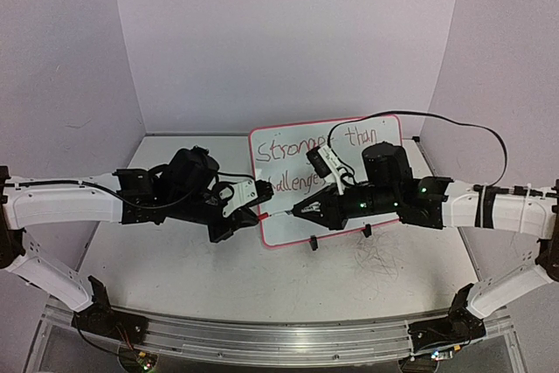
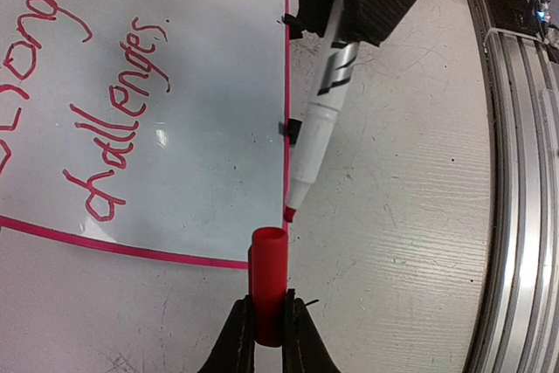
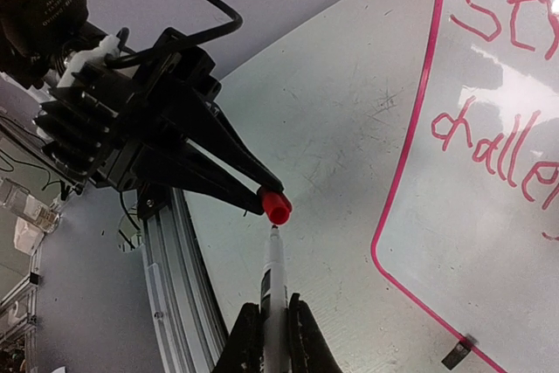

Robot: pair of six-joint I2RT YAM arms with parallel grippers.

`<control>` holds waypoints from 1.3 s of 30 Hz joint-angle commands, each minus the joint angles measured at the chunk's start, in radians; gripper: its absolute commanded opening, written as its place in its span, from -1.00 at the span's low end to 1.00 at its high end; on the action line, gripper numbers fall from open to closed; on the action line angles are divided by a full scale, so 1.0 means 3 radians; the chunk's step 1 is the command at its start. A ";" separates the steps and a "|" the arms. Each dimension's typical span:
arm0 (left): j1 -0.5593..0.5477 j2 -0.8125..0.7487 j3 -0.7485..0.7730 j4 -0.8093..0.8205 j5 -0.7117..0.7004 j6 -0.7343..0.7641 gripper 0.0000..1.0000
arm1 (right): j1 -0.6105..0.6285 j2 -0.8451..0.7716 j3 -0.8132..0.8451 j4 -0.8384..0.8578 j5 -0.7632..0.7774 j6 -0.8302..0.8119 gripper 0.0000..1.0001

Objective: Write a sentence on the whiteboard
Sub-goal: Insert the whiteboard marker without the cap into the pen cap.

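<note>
Whiteboard (image 1: 281, 229) stands on the table (image 1: 175, 259), centre and toward the back wall, pink rim all round, two black clip feet (image 1: 312, 243) on its bottom edge. The sentence (image 1: 288, 149) is on it in red: "Stronger than" on the upper line, "challenges" beneath. From above, the right arm covers part of both lines. Left gripper (image 2: 267, 325) is closed on a red cap (image 2: 269, 281), pinched at its closed end, with the open mouth pointing away from the fingers. Right gripper (image 3: 275, 325) is clamped on the barrel of a white marker (image 3: 274, 277), with the red tip forward. Tip and cap mouth face each other, lined up and very near; contact cannot be told. The meeting point is just off the board's bottom left corner, over bare table beside the rim.
</note>
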 commanded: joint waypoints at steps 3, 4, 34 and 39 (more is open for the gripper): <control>-0.0016 -0.0101 -0.0015 0.0161 0.0009 0.0063 -1.00 | 0.0007 0.0067 0.0171 0.0204 0.0024 0.0022 -1.00; -0.0016 -0.0101 -0.0016 0.0164 0.0011 0.0063 -1.00 | 0.0009 0.0077 0.0171 0.0211 0.0011 0.0022 -1.00; -0.0317 -0.0364 -0.0048 0.0237 -0.0083 0.0431 -1.00 | 0.0098 0.0813 0.0712 -0.0219 -0.0949 -0.0323 -1.00; -0.0380 -0.0406 -0.0069 0.0443 -0.0224 0.0352 -1.00 | 0.0379 0.1226 0.0967 -0.0156 -0.0743 -0.0195 -1.00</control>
